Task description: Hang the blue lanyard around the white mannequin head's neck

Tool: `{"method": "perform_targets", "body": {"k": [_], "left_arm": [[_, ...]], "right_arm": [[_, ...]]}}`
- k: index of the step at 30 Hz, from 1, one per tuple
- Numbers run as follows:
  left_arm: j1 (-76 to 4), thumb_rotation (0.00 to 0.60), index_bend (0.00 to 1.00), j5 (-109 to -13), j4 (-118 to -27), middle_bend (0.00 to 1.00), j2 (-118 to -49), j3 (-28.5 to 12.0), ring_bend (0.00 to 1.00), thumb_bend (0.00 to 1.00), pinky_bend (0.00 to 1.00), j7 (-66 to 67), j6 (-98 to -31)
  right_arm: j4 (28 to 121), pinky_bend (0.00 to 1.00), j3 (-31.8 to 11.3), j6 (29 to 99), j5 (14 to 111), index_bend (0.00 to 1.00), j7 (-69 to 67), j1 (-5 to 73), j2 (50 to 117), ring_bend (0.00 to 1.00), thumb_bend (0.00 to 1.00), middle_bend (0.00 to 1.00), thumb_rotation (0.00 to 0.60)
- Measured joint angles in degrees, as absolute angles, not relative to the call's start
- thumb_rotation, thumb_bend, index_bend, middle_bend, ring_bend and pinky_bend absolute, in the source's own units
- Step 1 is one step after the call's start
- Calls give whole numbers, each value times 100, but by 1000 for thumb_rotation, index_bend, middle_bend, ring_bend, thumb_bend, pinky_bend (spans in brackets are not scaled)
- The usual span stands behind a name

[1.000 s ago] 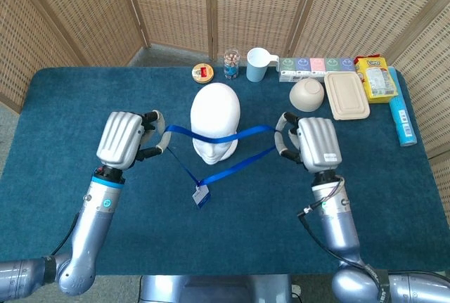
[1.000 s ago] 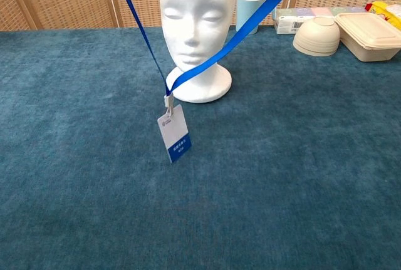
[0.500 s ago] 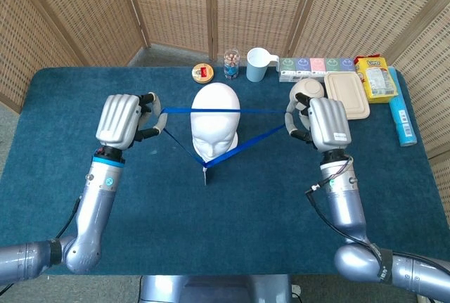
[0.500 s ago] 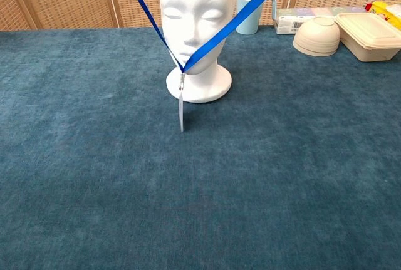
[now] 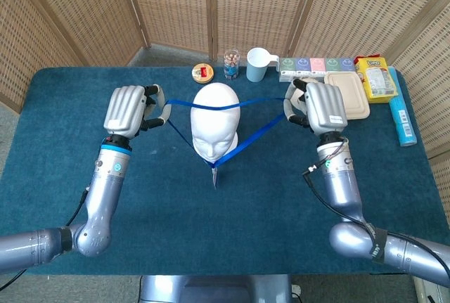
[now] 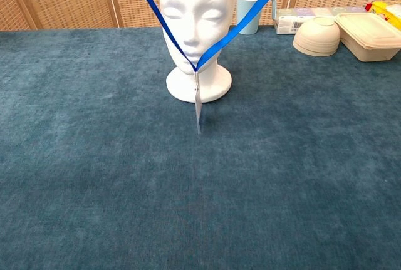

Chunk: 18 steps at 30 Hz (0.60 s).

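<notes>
Left hand [image 5: 128, 109] and right hand [image 5: 316, 103]: fingers [image 5: 158, 110] of each pinch the blue lanyard [image 5: 247, 138], held taut between them. Strap crosses the top of the white mannequin head [image 5: 215, 120]; front drops in a V, badge [image 6: 198, 109] hanging edge-on over the table [image 5: 281, 204]

"Where are the two arms?"
"Both reach forward and up, one on each side. They look about the same height."

"What is the left robot hand [image 5: 127, 109] doing?"
"Its back faces up. Its fingers [image 5: 156, 105] curl in and hold the blue lanyard [image 5: 252, 133]."

"And the right robot hand [image 5: 318, 105]?"
"Same thing. Its fingers curl in and pinch the other side of the strap."
</notes>
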<state>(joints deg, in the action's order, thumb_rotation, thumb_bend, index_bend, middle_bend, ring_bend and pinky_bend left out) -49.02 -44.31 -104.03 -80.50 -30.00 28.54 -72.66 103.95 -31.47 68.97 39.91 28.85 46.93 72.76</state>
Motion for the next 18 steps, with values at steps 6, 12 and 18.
{"method": "perform_targets", "body": {"k": [6,12,18], "left_arm": [[-5059,450,650,-4177,-10096,1000,-8153,-3043,1000,444,1000,2808,-7200],[-5206,450,650,-3953,-9773,1000,-8260,-3012,1000,443,1000,2804,-7102],[-5356,451,650,-3855,-9488,1000,-8349,-2990,1000,443,1000,2828,-7042]], "right_arm": [[10038,1000,-3139,6679,3697,685,2954,5006,7337,1000,554,1000,539],[9670,1000,-3059,6511,3491,688,3002,5244,7444,1000,555,1000,539],[9350,1000,-2985,6393,3390,691,3002,5439,7557,1000,555,1000,540]]}}
